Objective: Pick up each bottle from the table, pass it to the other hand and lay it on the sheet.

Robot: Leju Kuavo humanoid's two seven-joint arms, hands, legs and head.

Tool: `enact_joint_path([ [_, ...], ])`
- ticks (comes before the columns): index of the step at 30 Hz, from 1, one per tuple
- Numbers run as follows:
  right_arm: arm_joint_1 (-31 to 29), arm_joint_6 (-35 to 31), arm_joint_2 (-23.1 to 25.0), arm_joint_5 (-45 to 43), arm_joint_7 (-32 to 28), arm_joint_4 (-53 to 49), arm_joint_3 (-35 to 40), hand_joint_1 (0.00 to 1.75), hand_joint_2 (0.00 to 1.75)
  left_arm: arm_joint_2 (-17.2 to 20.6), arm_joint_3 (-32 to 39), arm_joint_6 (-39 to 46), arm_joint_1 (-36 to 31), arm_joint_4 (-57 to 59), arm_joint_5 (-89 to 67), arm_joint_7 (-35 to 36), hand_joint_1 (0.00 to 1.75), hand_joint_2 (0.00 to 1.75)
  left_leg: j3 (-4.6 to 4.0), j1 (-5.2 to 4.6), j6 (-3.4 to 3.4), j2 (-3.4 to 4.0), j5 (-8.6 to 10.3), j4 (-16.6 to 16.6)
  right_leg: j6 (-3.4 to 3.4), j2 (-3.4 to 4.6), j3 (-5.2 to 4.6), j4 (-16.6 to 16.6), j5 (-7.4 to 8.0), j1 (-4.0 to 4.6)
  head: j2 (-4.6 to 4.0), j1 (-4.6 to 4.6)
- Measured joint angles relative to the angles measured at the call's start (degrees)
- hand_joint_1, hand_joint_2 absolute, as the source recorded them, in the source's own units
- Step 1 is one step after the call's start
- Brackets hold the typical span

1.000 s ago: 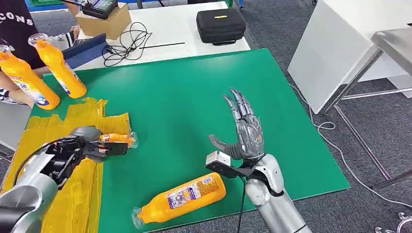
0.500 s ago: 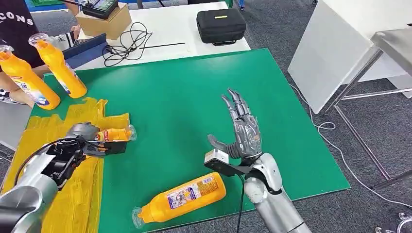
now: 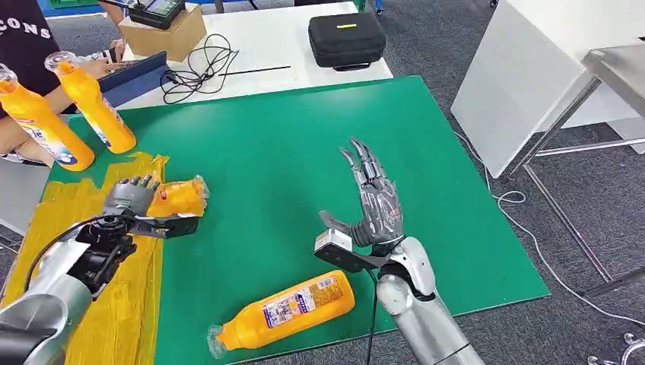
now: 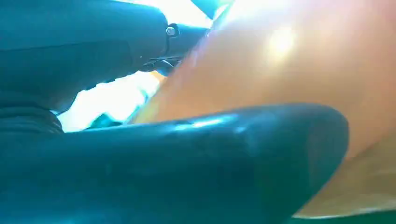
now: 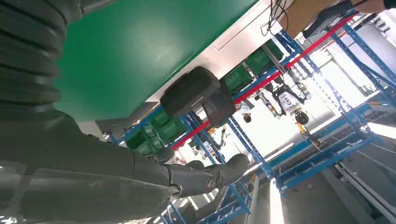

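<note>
- My robot's two arms are smooth silver tubes with rounded joint housings, seen from the head camera.
- The right hand (image 3: 378,209) has a grey metallic palm and slim, dark, segmented fingers (image 3: 363,162).
- A small pale box sits on a black bracket at the right wrist, with a thin black cable running down the forearm.
- The left hand (image 3: 131,196) is grey, behind a black wrist assembly looped by a black cable.
- Up close, a ribbed grey cover and a small silver screw show.

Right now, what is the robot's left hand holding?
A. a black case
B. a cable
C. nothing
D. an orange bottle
D: in the head view the left hand grips an orange bottle over the yellow sheet; the right hand is open and holds nothing.
</note>
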Motion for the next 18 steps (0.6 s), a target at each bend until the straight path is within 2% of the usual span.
enact_joint_path([
  [4, 0.63, -0.09, -0.37, 0.09, 0.00, -0.02, -0.04, 0.00, 1.75, 0.63, 1.14, 0.50, -0.01, -2.52, 5.27, -8.27, 0.00, 0.00, 0.01, 0.00, 0.00, 0.03, 0.00, 0.00, 0.00, 0.01, 0.00, 0.00, 0.00, 0.00, 0.00, -0.02],
  [8, 1.74, 0.09, -0.83, 0.43, 0.31, -0.70, -0.39, 0.00, 1.75, 1.70, 3.65, 4.52, 0.45, -6.86, 9.86, -11.05, 0.00, 0.00, 0.00, 0.01, 0.00, 0.01, 0.00, 0.00, 0.00, 0.00, -0.02, 0.00, 0.00, 0.01, 0.00, -0.02],
  [12, 2.59, 0.88, -1.22, 0.76, 0.83, -1.92, -0.66, 0.00, 1.75, 2.34, 6.36, 5.18, 2.23, -12.32, 14.83, -15.12, 0.00, 0.00, 0.00, 0.01, -0.01, 0.04, -0.01, 0.00, -0.01, 0.02, -0.03, 0.00, -0.01, 0.01, 0.00, -0.04],
  [18, 3.04, 1.07, -1.57, 0.81, 0.94, -2.93, -0.98, 0.00, 1.75, 2.62, 8.98, 5.36, 3.94, -17.31, 17.39, -17.11, 0.00, 0.00, 0.00, 0.00, 0.00, 0.03, 0.00, 0.00, -0.01, 0.01, -0.02, 0.00, 0.00, 0.00, 0.00, -0.02],
])
